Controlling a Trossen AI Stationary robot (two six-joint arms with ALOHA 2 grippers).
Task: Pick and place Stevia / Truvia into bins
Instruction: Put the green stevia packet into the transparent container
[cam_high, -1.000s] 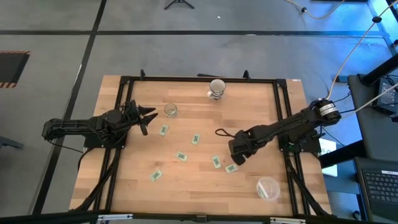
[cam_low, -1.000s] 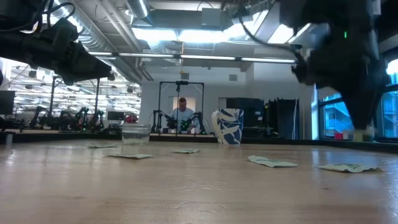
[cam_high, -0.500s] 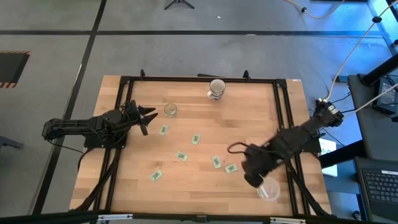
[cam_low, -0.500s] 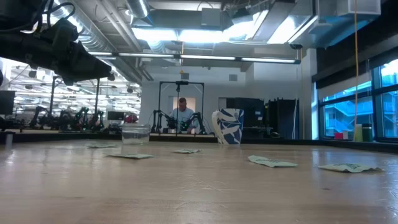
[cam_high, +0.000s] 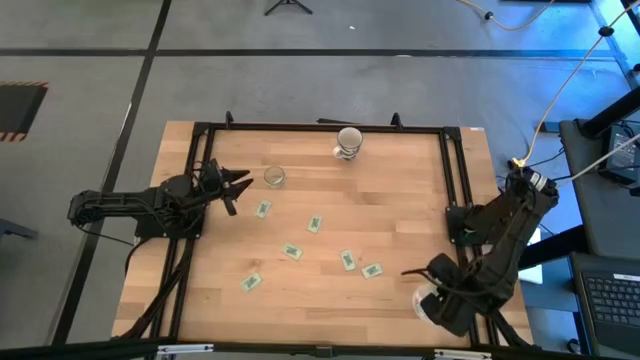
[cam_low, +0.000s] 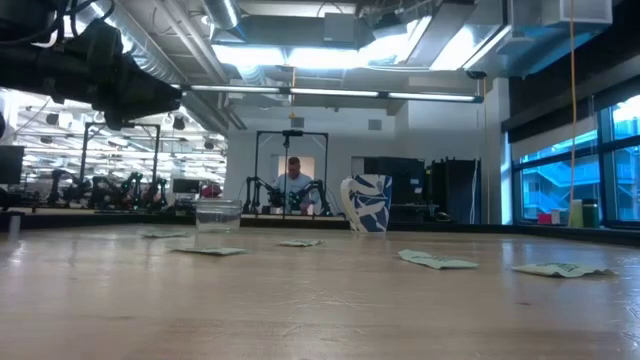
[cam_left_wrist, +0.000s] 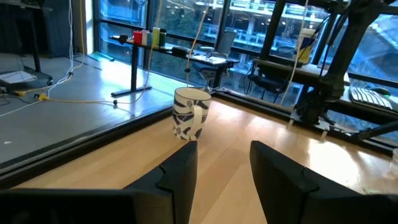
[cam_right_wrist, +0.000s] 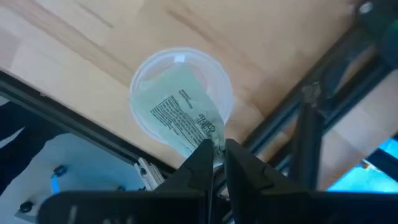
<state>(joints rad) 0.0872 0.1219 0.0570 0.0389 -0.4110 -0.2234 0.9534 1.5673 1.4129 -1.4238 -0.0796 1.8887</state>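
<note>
Several white-and-green Stevia / Truvia sachets (cam_high: 313, 224) lie flat on the wooden table, among them ones at mid-table (cam_high: 292, 251) and right of centre (cam_high: 371, 270). The clear round bin (cam_right_wrist: 180, 93) stands at the table's near right corner (cam_high: 424, 300). Above it my right gripper (cam_right_wrist: 215, 155) points down, shut on one sachet (cam_right_wrist: 180, 118). My left gripper (cam_high: 238, 186) waits at the table's left side, level and open (cam_left_wrist: 224, 180), with nothing between its fingers. My right gripper pinches one end of the sachet (cam_right_wrist: 208, 140) between its two fingers, which point down from above. The sachet is lifted clear of the table and reaches out from the fingertips over the bin's opening.
A blue-and-white mug (cam_high: 349, 143) stands at the far edge, and a small clear cup (cam_high: 274, 177) sits close to my left gripper. A black frame (cam_high: 455, 170) runs round the table. A person shows far off in the room (cam_low: 293, 180).
My right gripper has swung from the sachets right of centre toward the table's near right corner, rising and turning about as it went. It has left the low view and now hangs over the bin. Its fingers have stayed shut.
</note>
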